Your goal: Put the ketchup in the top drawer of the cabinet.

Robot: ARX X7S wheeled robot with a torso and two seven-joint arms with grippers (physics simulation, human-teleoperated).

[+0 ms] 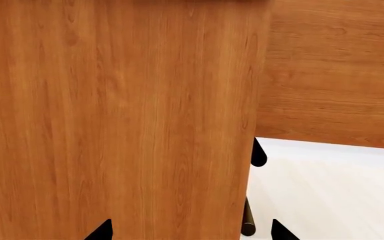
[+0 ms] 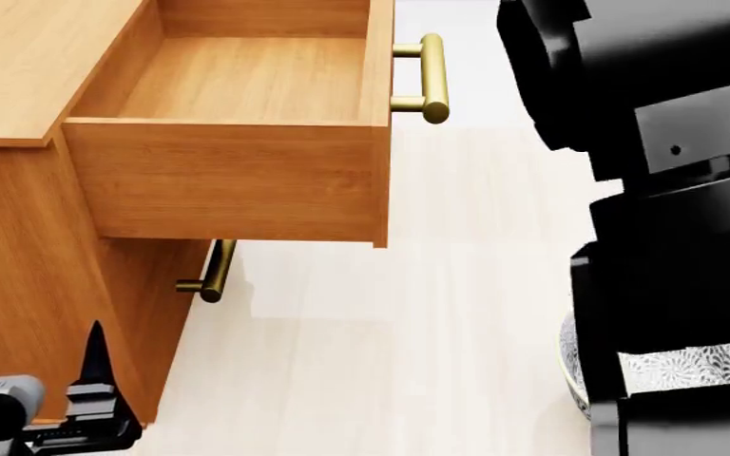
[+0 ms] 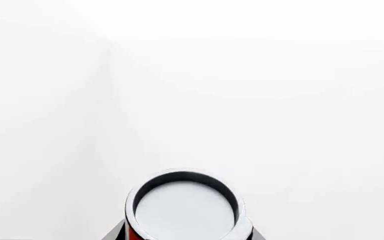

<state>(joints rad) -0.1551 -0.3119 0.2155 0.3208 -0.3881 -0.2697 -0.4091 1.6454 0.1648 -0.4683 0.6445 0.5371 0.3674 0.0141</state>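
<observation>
The top drawer (image 2: 232,176) of the orange-brown cabinet (image 2: 23,266) stands pulled out; its inside shows bare wood, and its brass handle (image 2: 432,76) points toward my right arm. In the right wrist view the ketchup (image 3: 184,210) sits between my right gripper's (image 3: 186,236) jaws: a silver lid and a strip of red label show. The can and the right gripper are out of the head view, past its top edge. My left gripper (image 2: 29,366) is open and empty, low beside the cabinet's side (image 1: 112,125); its own point in that view is (image 1: 192,232).
The lower drawer's brass handle (image 2: 213,271) sticks out under the open drawer and shows in the left wrist view (image 1: 247,222). A grey-patterned white bowl (image 2: 570,366) is partly hidden behind my right arm. Pale floor (image 2: 378,361) lies between cabinet and arm.
</observation>
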